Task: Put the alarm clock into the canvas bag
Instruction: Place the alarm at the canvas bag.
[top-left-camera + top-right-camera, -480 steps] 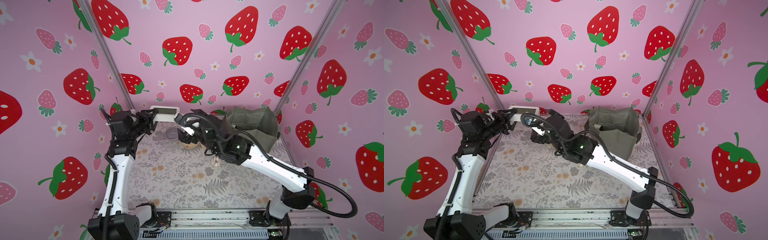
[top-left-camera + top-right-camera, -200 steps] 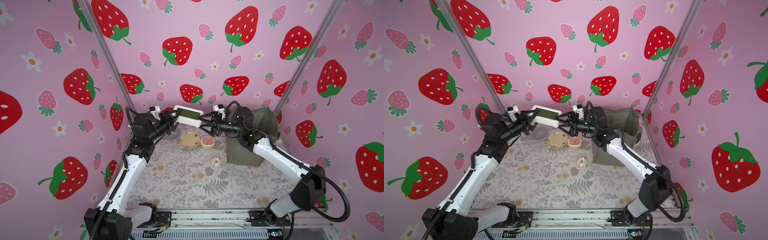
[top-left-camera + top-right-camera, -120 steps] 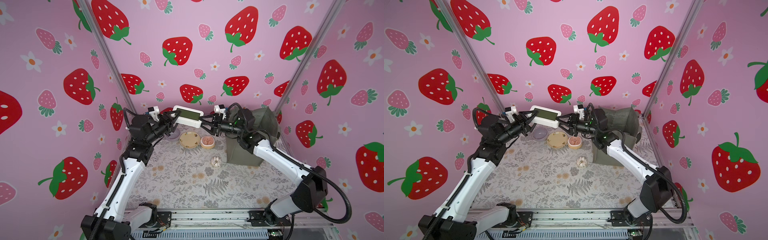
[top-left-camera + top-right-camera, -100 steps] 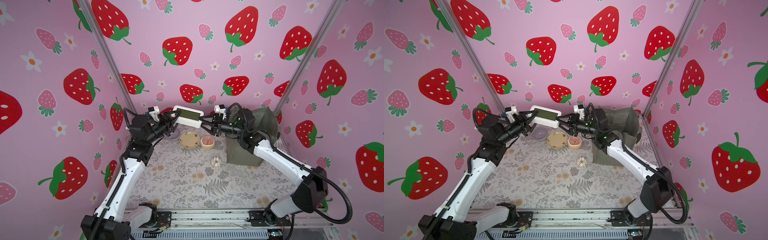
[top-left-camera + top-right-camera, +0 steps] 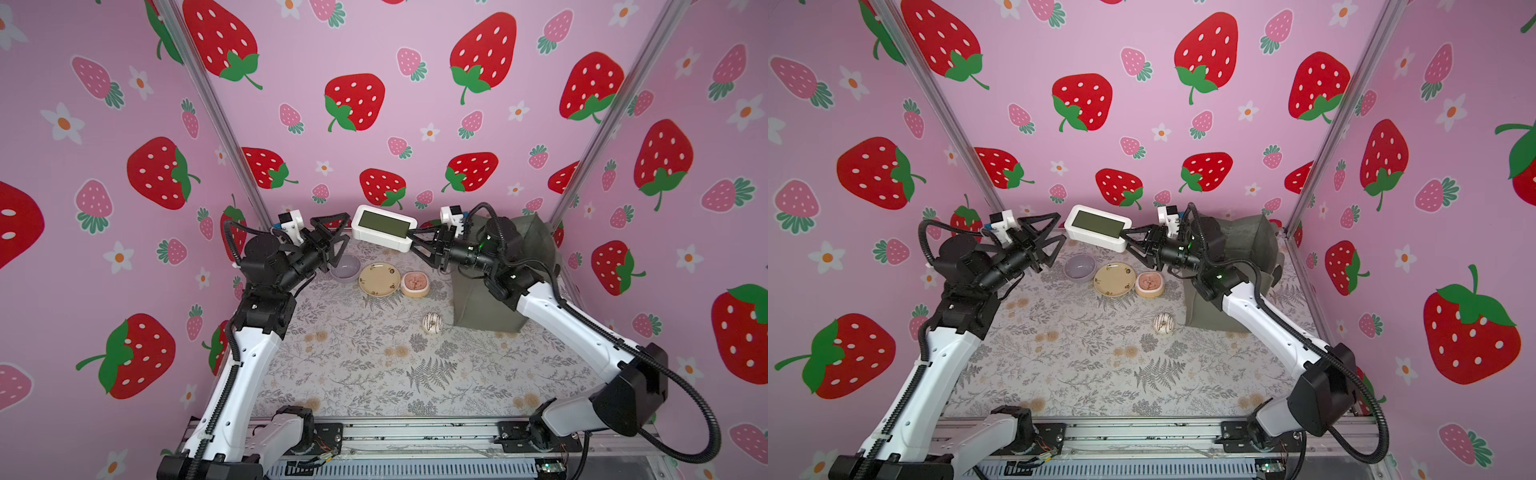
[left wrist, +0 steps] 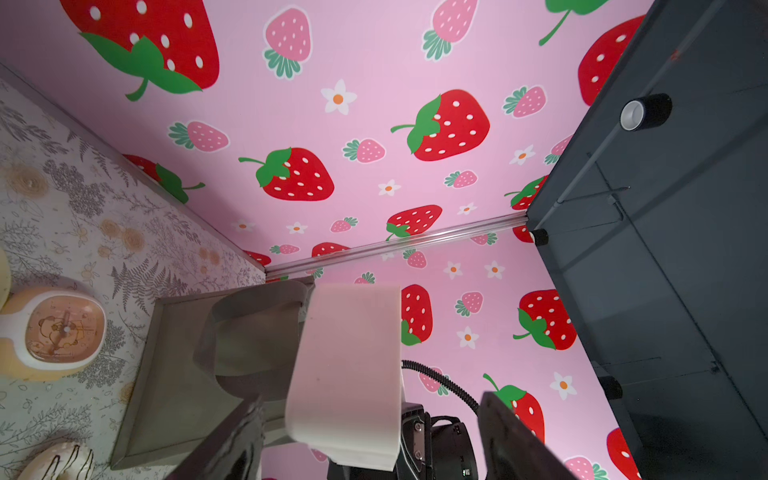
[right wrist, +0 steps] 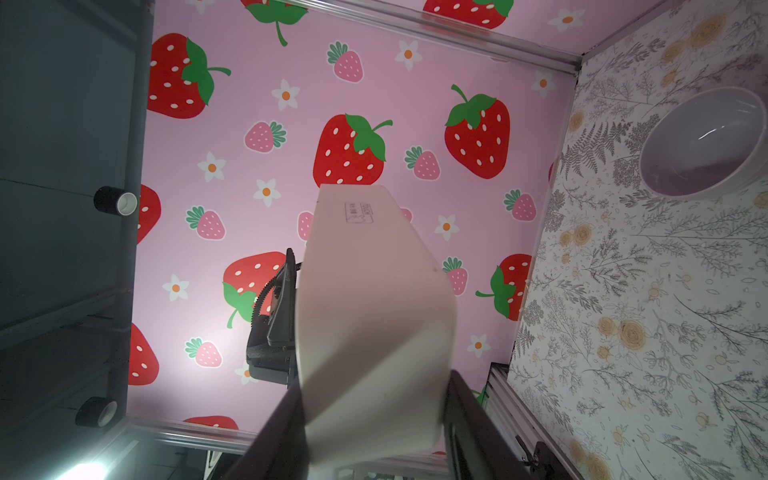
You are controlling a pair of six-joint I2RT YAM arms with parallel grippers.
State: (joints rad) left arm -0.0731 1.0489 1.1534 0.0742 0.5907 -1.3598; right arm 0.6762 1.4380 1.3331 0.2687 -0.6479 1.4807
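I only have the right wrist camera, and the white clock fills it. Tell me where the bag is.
Observer: The bag stands on the far right side of the table, just behind the right gripper, which holds the white clock in the air.
Operator: Report the left gripper.
Observer: The left gripper is open, with its jaws spread wide at the clock's other end and not clamped on it.
Operator: List what lies under the clock.
Observer: A yellow plate and a small orange clock sit on the table just below it. A doughnut lies close to the bag's near corner.
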